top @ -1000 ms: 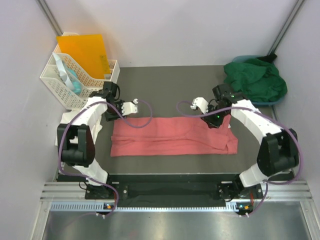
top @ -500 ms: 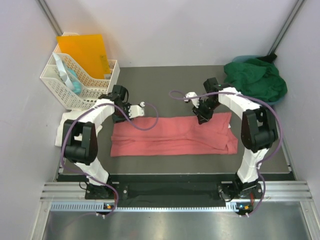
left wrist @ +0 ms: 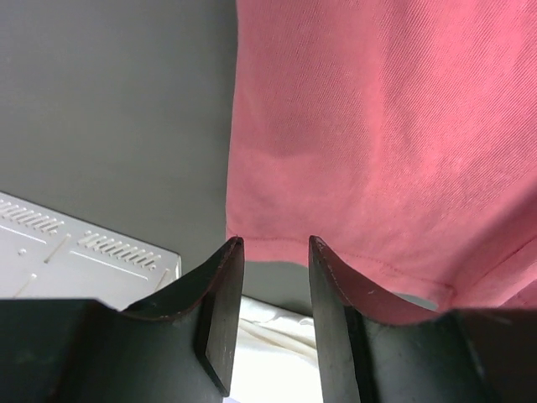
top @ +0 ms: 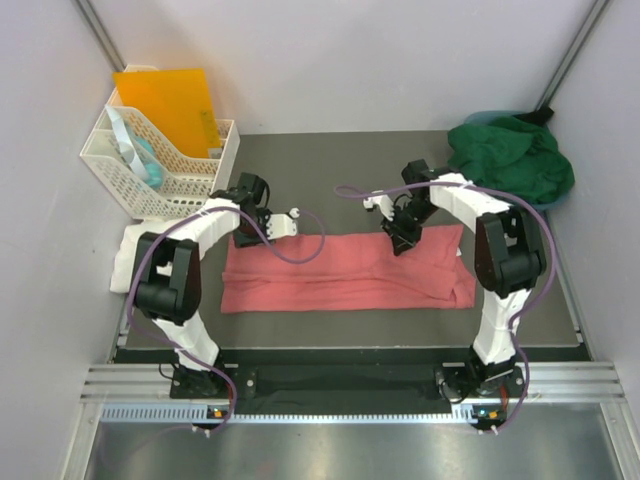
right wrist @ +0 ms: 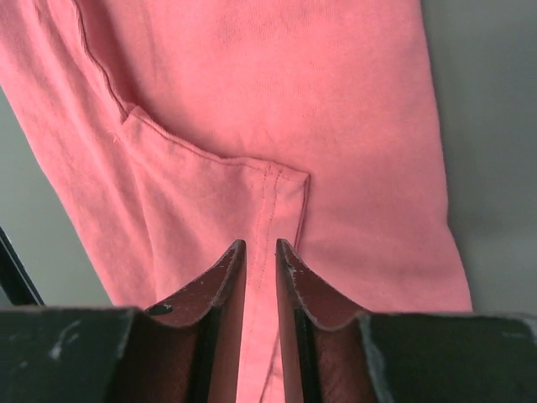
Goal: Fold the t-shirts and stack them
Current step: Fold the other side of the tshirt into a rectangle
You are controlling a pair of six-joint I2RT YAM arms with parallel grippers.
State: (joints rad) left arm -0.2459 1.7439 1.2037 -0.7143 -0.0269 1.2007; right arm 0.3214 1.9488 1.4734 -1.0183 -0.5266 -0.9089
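Observation:
The salmon-pink t-shirt [top: 345, 272] lies folded into a long strip across the dark mat. My left gripper [top: 240, 235] is open and empty at its far left corner; the left wrist view shows the open gripper [left wrist: 275, 241] at the pink hem [left wrist: 369, 168], with the white t-shirt [left wrist: 268, 353] below the fingers. The white shirt [top: 128, 258] lies crumpled at the mat's left edge. My right gripper [top: 397, 240] hovers over the strip's far edge, right of the middle. Its jaws [right wrist: 260, 243] stand a narrow gap apart over a folded sleeve [right wrist: 252, 193]. The dark green t-shirt [top: 515, 160] is heaped at the back right.
A white lattice basket [top: 120, 175] with an orange folder [top: 170, 105] stands at the back left. The green shirt sits on a blue basin [top: 480, 118]. The metal rail [top: 340, 385] runs along the near edge. Walls close in on both sides.
Both grippers moved inward along the pink shirt's far edge, the left one rightward and the right one leftward. The shirt itself has not moved.

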